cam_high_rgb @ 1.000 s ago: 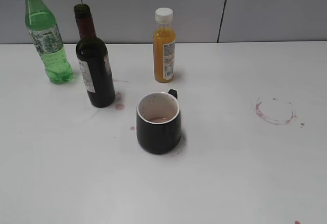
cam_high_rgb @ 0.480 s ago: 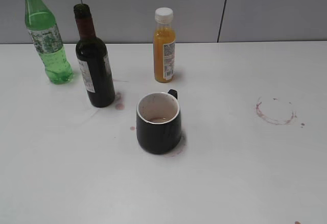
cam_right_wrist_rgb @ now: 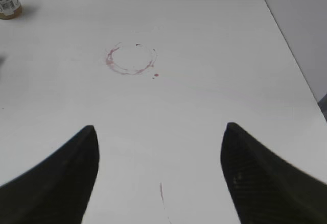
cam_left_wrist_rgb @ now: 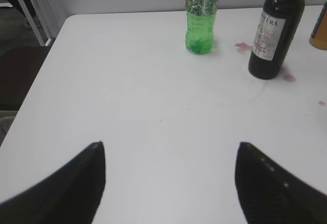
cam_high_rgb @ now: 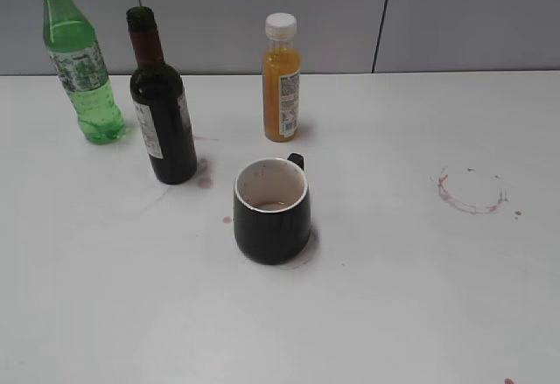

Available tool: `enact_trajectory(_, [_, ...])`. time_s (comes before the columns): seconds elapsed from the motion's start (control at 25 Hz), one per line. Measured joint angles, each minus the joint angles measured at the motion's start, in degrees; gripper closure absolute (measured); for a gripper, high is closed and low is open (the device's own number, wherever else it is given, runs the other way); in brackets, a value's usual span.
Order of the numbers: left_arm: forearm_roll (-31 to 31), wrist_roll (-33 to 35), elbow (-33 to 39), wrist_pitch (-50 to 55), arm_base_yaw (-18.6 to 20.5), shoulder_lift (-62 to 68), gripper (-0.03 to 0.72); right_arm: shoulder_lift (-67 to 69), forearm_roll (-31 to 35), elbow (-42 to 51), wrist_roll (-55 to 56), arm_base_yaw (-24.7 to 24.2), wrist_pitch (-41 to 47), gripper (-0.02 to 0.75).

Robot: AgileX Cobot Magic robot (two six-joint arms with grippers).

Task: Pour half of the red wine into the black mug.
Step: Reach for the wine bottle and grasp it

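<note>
Left wrist view: wine bottle (cam_left_wrist_rgb: pixel 273 32) far ahead-right of empty fingers (cam_left_wrist_rgb: pixel 92 168).

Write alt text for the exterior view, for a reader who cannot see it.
A black mug stands mid-table with a little reddish liquid at its bottom. Behind it stand a wine bottle, a green bottle and a juice bottle, all upright. A red ring stain marks the white table at right; no arms show.
</note>
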Motion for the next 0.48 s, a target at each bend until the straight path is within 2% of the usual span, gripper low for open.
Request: enact_trajectory(0.48, [0.00,0.01,0.00,0.00,0.00,0.00,0.098,0.00,0.13,0.00,0.00,0.00,-0.07,0.172])
